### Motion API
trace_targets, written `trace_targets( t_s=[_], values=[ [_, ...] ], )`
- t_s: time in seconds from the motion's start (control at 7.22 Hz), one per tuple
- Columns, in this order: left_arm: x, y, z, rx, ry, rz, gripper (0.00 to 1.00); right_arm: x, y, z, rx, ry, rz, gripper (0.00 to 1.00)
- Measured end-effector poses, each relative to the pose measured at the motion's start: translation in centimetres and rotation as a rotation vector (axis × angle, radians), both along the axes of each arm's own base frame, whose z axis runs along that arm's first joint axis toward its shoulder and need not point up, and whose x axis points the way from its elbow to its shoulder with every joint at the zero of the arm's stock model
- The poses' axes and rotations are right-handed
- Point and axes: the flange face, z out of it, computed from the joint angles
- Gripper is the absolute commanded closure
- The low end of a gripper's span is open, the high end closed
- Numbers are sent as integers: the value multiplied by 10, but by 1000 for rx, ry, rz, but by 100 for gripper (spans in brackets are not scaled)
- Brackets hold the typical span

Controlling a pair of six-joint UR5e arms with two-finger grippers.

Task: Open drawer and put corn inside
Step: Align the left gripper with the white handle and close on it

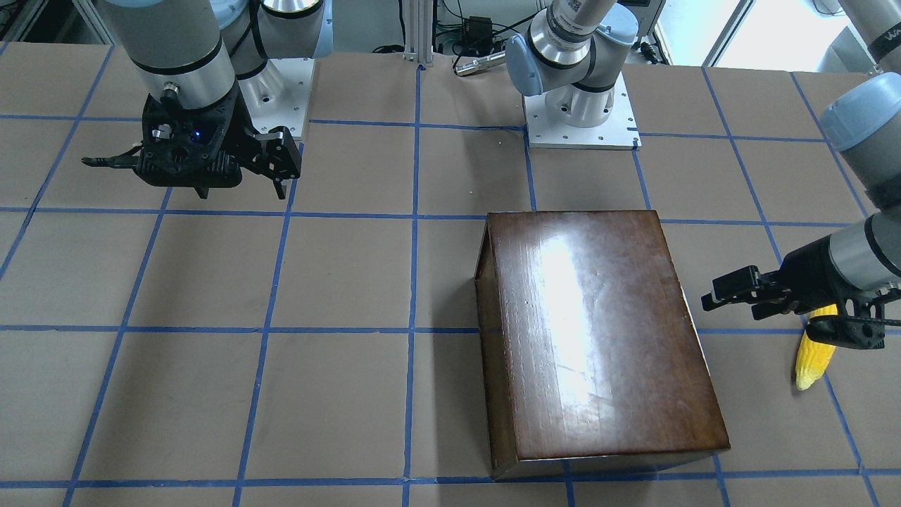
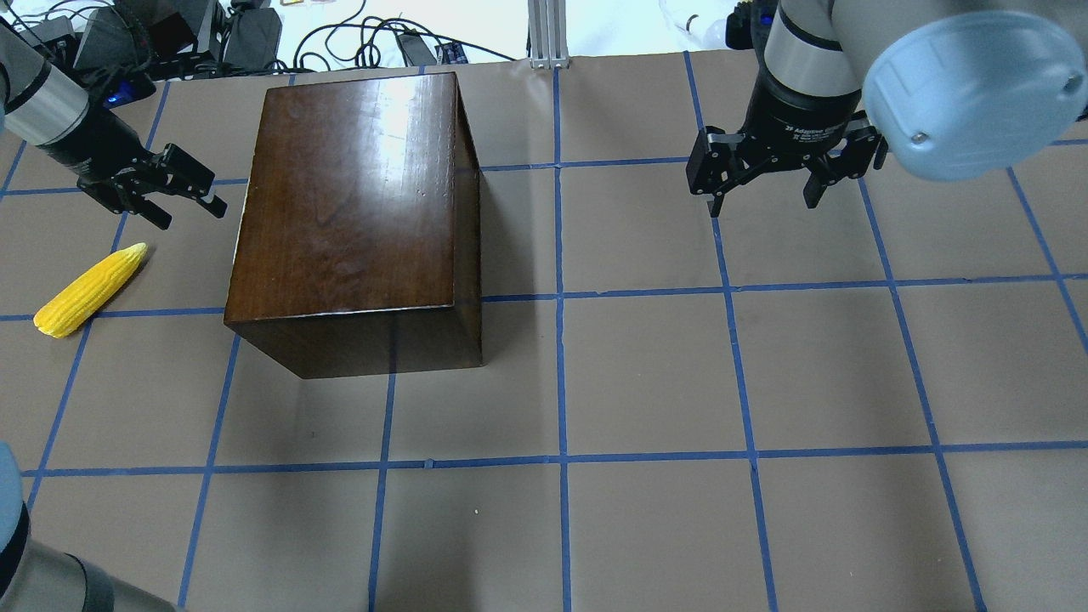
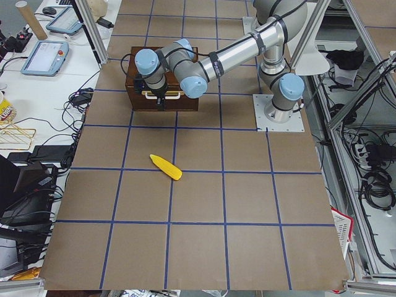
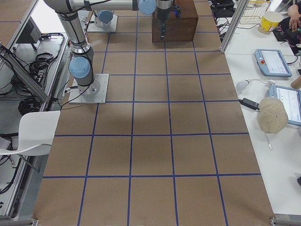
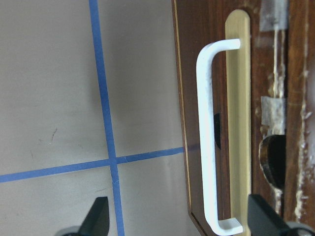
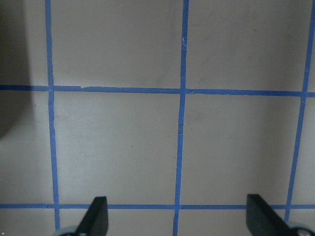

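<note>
Yellow corn (image 2: pixel 89 289), dark brown box (image 2: pixel 348 212), tan table (image 2: pixel 646 374) gridded in blue tape.
Ahead of the black left gripper (image 2: pixel 189 217), a white handle (image 5: pixel 206 137) crosses a pale strip on the scuffed dark-brown drawer (image 5: pixel 268 64). Beside that gripper, the corn shows rows of bright yellow kernels. Under the black right gripper (image 2: pixel 763 206), tan with blue lines.
</note>
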Motion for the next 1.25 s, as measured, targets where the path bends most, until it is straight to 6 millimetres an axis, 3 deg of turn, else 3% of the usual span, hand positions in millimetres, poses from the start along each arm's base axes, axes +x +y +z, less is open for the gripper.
trace_targets(
  t_s=[1.25],
  values=[
    [-1, -9, -29, 23, 65, 35, 1, 0, 0, 0, 0, 0, 0, 0]
  ],
)
